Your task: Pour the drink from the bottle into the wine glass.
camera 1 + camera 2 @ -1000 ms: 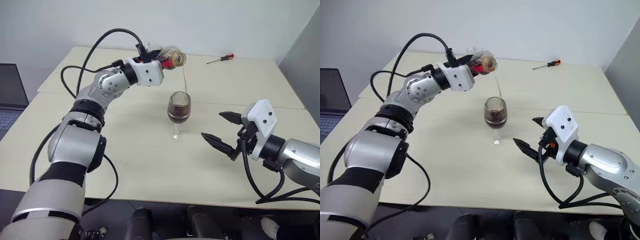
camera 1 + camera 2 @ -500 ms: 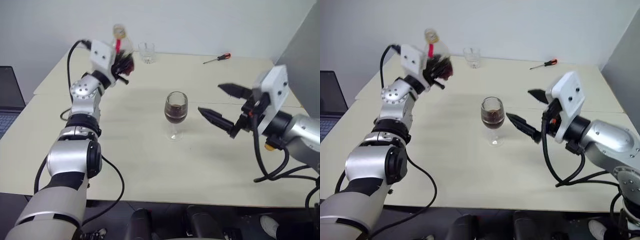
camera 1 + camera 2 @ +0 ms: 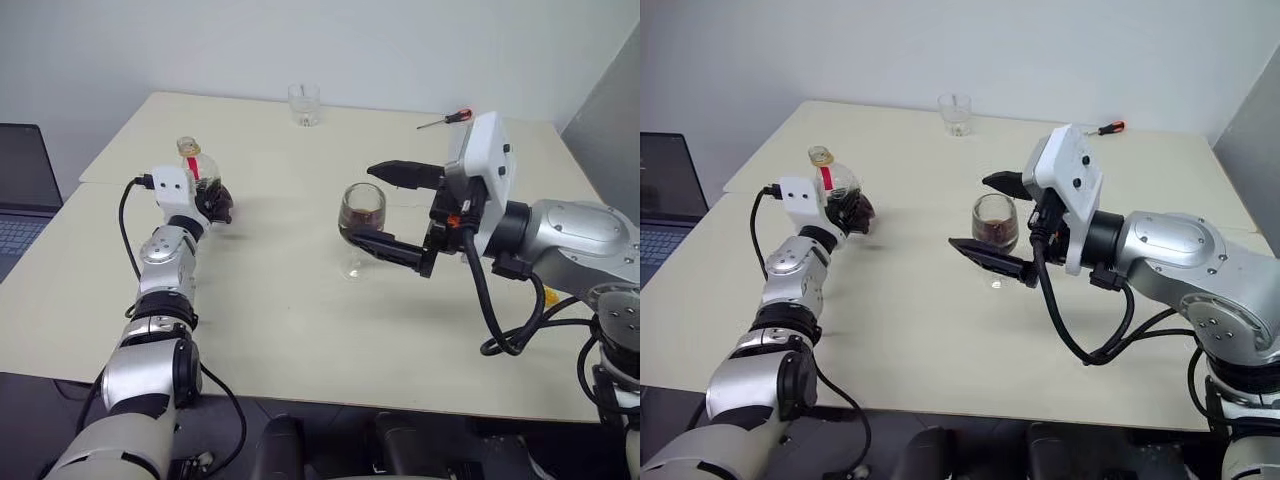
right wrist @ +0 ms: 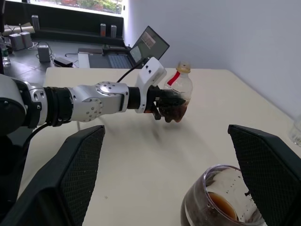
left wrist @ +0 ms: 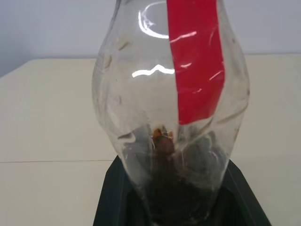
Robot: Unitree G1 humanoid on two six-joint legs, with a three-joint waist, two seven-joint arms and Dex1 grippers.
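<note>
On my screens the left gripper (image 3: 212, 200) is clenched around the lower body of the bottle (image 3: 197, 172), holding it upright over the left part of the table (image 3: 290, 310), well apart from the glass (image 3: 360, 215). The bottle's mouth points up and I see no cap on it; a little dark drink (image 4: 175, 112) sits in its bottom, and the red label (image 5: 195, 61) runs down its side in the left wrist view. The glass stands on its foot near the middle of the table, its bowl partly filled with dark brown liquid. My right gripper (image 3: 385, 205) is released, its two black fingers spread wide, one on each side of the bowl; I cannot tell whether either finger touches it. At the far edge of the table stand a short tumbler (image 3: 304, 103) and, further right, a screwdriver (image 3: 446, 119). A laptop (image 3: 22, 190) sits off the table's left side.
</note>
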